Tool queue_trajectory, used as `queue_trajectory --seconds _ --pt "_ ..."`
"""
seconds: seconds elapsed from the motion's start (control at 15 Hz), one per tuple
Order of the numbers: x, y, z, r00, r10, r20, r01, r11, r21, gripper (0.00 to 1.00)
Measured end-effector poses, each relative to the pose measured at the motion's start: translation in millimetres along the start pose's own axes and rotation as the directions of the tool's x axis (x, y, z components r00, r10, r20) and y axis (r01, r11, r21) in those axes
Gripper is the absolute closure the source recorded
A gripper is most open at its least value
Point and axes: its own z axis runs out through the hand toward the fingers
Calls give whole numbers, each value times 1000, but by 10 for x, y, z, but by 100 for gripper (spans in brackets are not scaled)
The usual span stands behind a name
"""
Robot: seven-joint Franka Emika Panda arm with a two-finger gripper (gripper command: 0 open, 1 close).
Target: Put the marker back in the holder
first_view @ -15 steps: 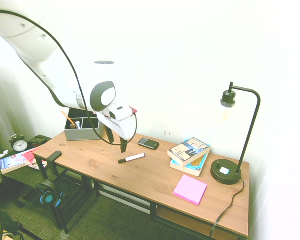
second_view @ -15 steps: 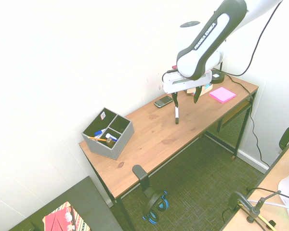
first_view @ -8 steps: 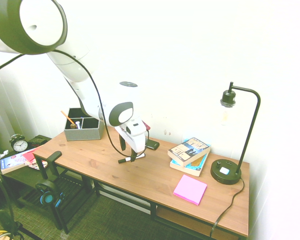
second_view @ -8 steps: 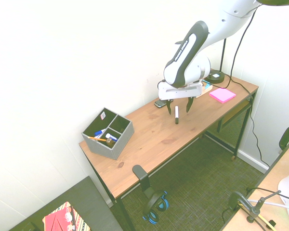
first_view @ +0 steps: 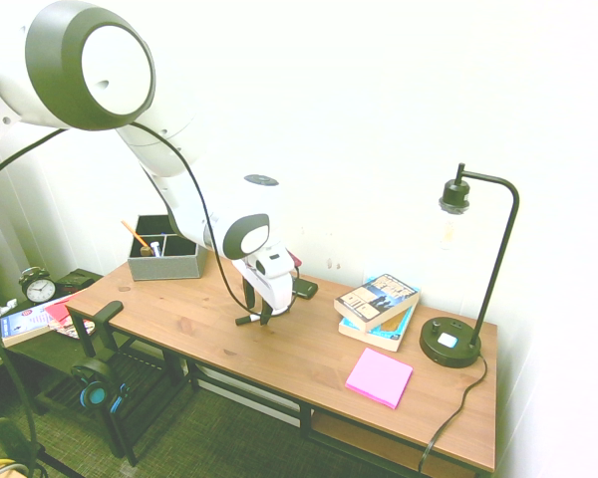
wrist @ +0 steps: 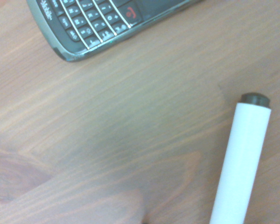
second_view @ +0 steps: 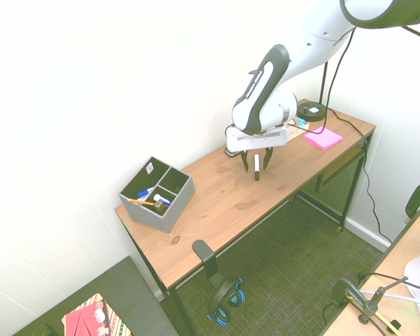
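Second exterior view: the wooden desk runs diagonally across the picture, arm reaching in from the upper right. The holder sits at the desk's far-left end, against the wall, well apart from the work point; its compartments already hold an orange pencil and a few small items. The gripper is low over the middle of the desk, fingers spread and pointing down, one on either side of the marker. Not closed on anything: both fingers stand clear of the barrel as far as this view shows.

Marker lies flat on the wood directly beneath the gripper, between the fingers. Its long axis runs from the wall side toward the desk's front edge, black cap toward the front edge; the finger line crosses that axis, which is the orientation a pinch across the barrel needs.

First exterior view agrees: marker pokes out below the gripper, cap end showing, holder well off toward the other end of the desk.

Wrist view: white barrel of the marker with its dark butt end, lying on bare wood; a keypad phone lies near, not touching.

Judgement: grasp step, not yet made; remaining descent looks small.
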Motion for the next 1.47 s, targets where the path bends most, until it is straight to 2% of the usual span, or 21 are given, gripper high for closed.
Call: queue_trajectory --seconds 0.8,0.87,1.0,1.13,1.27,1.47 --pt "36 9 -1 1000 16 10 -17 1000 2 100" --pt "9 -4 -16 999 19 31 -20 1000 11 100" --pt "-200 -134 -228 990 26 142 -34 998 52 100" --pt "-503 -357 -707 960 25 277 -52 995 88 100" --pt "-762 -565 -1044 913 15 408 -71 990 123 100" --pt "-1025 -788 -1044 812 -14 583 -96 983 158 100"
